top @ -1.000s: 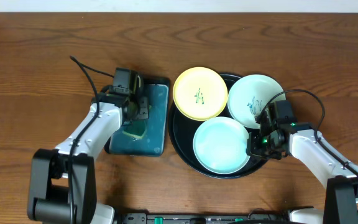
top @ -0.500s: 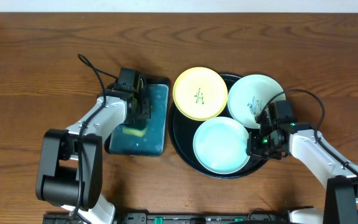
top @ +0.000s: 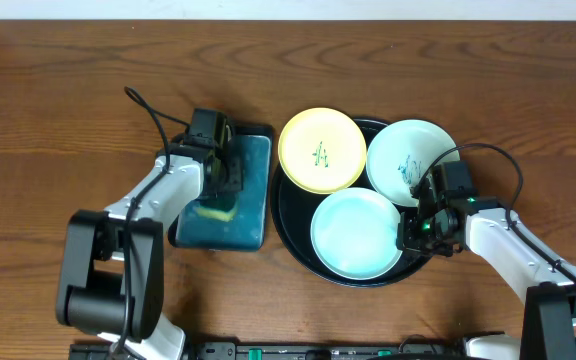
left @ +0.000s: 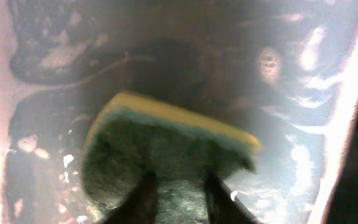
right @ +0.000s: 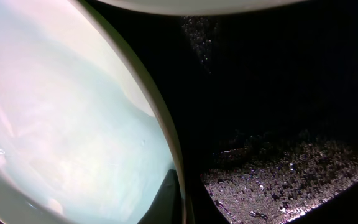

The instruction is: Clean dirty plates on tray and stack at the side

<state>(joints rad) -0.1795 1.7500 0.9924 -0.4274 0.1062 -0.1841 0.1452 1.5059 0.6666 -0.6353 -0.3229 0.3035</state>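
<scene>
Overhead, all three plates sit on the black round tray (top: 293,245) and nothing is stacked beside it, so the task looks barely begun. The yellow plate (top: 321,150) carries a green scribble and the far mint plate (top: 408,160) a blue one. The near mint plate (top: 356,233) shows a bare face, so it may need no scrubbing.

The right gripper (top: 420,228) is closed at that bare plate's right edge and, in the right wrist view, seems to pinch its rim.

The left gripper (top: 218,185) hangs over the teal tray (top: 253,200), its fingers (left: 143,196) on the sponge (left: 166,155). I cannot tell if they grip it.

Left to do: wipe both scribbles and stack all three plates.
</scene>
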